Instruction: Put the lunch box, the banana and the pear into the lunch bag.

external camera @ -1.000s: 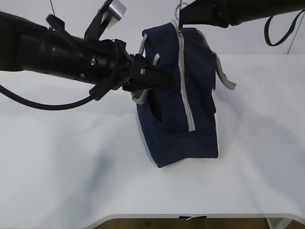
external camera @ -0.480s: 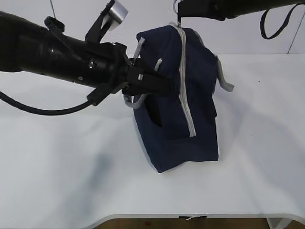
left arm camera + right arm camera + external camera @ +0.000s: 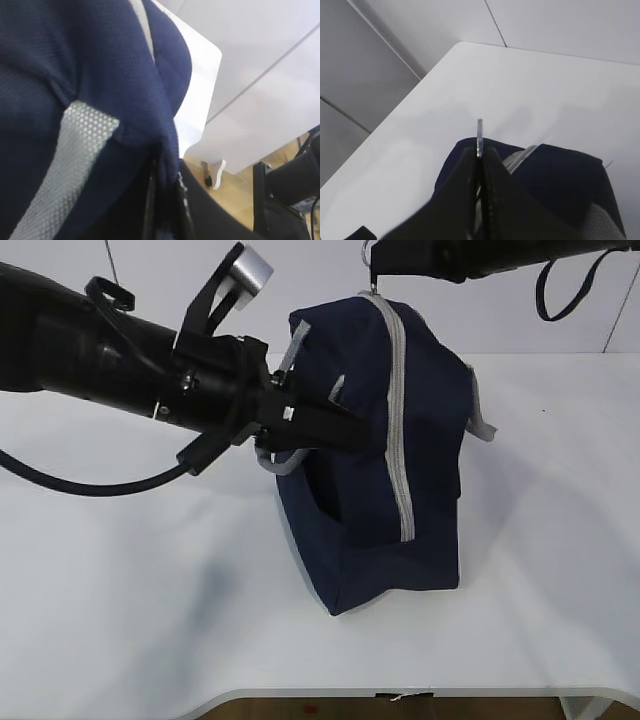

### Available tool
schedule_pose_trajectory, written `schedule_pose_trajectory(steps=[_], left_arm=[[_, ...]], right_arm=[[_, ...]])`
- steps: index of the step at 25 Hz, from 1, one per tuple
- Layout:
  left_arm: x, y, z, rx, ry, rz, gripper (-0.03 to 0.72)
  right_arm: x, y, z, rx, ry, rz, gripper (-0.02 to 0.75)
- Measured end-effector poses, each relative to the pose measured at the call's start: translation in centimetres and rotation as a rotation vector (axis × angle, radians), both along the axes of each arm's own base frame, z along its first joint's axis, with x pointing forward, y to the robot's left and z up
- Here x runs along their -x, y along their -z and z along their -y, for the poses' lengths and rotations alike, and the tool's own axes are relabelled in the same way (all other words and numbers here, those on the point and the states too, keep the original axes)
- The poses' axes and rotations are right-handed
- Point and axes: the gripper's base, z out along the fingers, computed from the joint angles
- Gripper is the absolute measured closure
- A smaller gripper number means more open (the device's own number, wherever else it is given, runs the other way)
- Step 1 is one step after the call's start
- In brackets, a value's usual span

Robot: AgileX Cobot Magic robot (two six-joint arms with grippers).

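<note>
Where the right gripper (image 3: 480, 165) comes in from the upper right, its two dark fingers (image 3: 462, 190) are pressed together on the thin metal ring pull (image 3: 479, 137), which stands on edge just above the fingertips. Below it the lunch bag (image 3: 385, 450) sits on the white table (image 3: 130, 590), navy, leaning a little, its grey zipper (image 3: 398, 430) running from the top down the near face. The left gripper (image 3: 335, 425) reaches in from the left, jaws narrowed on a fold of the bag's side fabric by the grey webbing handle (image 3: 290, 455); the left wrist view shows cloth bunched between them. A second grey handle (image 3: 482, 410) hangs off the bag's far side. Lunch box, banana and pear are not visible in any view.
</note>
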Motion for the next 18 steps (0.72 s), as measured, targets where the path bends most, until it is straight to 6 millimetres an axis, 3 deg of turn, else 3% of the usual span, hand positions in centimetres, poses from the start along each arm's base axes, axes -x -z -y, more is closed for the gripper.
schedule_pose_trajectory(steps=[12,18], left_arm=[[0.5,0.0,0.0,0.001,0.052,-0.007,0.645],[0.7,0.0,0.1,0.006,0.077,-0.013,0.645]], right_arm=[[-2.4,2.4,-0.1,0.009,0.031,-0.04,0.731],[-3.9,2.6,-0.4,0.006,0.031,-0.025,0.731]])
